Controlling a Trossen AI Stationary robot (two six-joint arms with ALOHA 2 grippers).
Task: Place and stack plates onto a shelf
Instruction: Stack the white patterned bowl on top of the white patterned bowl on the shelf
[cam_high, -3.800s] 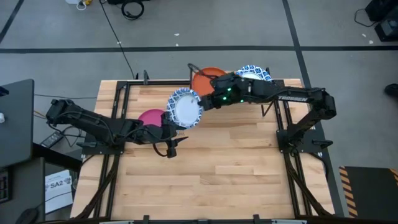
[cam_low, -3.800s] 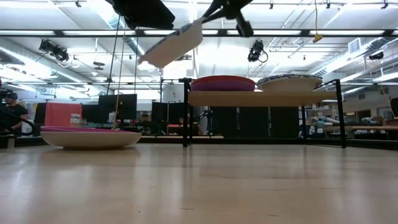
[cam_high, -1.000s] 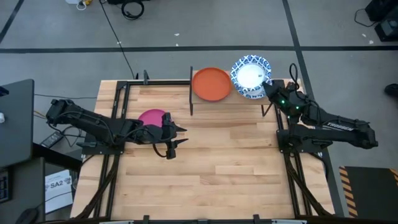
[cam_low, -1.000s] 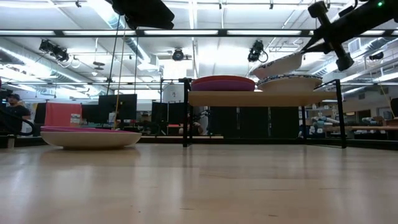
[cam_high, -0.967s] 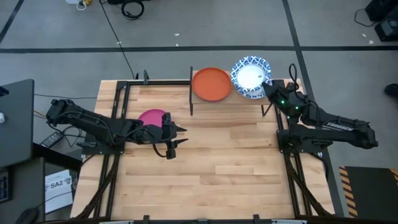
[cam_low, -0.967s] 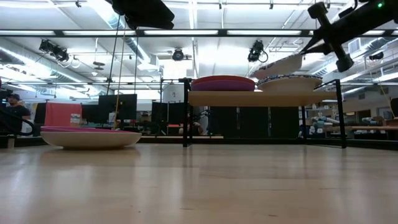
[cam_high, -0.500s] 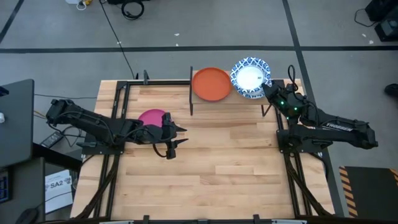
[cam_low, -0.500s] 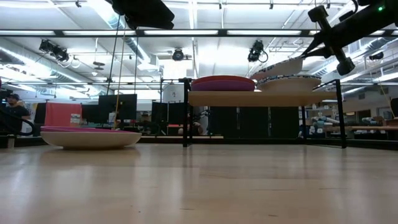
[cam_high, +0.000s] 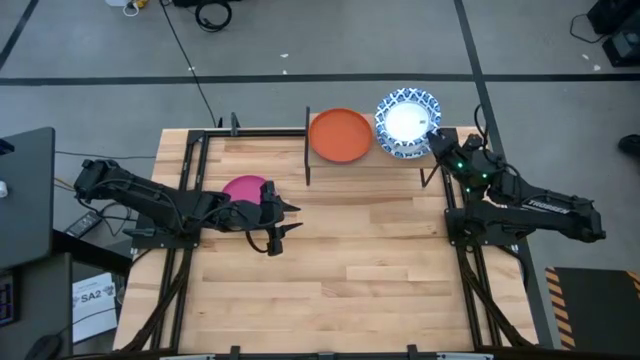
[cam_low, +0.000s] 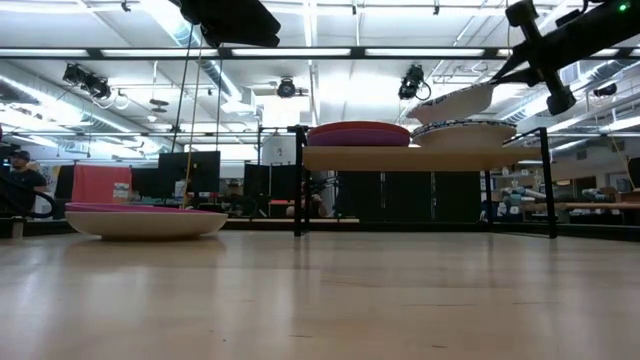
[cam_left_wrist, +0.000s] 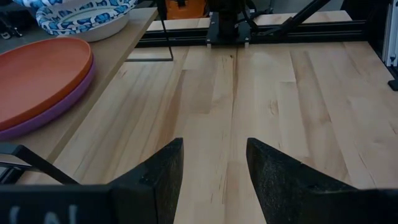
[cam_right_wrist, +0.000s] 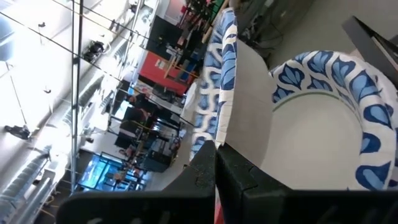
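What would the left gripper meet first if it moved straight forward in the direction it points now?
Probably nothing nearby. The open left gripper points along bare tabletop; the shelf with its orange plate lies off to one side. The first thing in line appears to be the right arm's base at the far edge.

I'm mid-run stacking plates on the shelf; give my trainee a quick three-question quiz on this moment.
1. True or false: the right claw is shut on a blue-rimmed plate above the shelf.
2. Which plate lies directly under the orange plate? A) purple B) magenta C) white
3. Fill in: the magenta plate rests on the ____, beside the open left claw.

Key: 1 true; 2 A; 3 table.
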